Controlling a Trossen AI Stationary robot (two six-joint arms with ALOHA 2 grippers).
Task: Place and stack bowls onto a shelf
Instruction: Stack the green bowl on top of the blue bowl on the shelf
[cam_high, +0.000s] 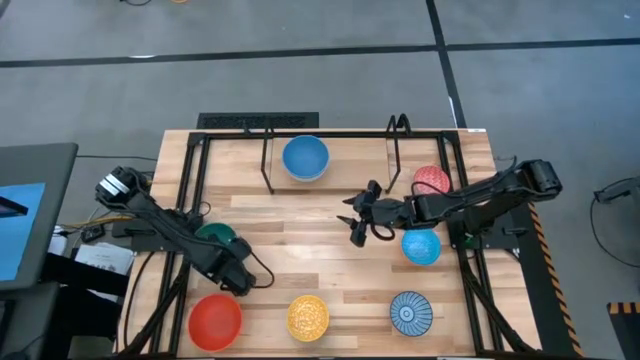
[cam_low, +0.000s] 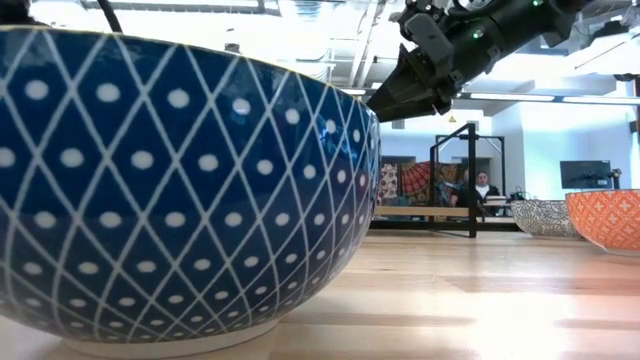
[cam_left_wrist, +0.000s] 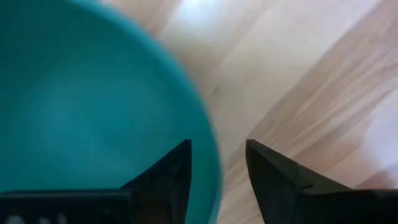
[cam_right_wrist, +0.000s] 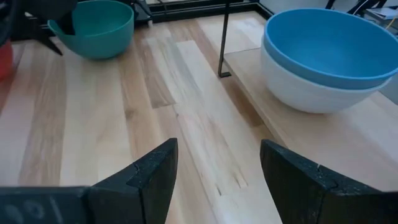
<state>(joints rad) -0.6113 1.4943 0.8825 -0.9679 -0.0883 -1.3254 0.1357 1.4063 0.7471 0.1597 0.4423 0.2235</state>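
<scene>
Straddling upright green bowl (cam_left_wrist: 93, 118)'s rim, left gripper (cam_left_wrist: 217, 180)

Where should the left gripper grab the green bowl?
On the rim, as a pinch from above. The green bowl sits upright and open-topped, and its thin wall fits between the fingers. The left gripper already straddles the rim on the side facing the red bowl, one finger inside and the other outside over bare tabletop.

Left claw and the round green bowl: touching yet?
Cannot tell. In the left wrist view the left claw straddles the round green bowl's rim, fingers open, one inside and one outside, but no contact or gap shows plainly.
</scene>
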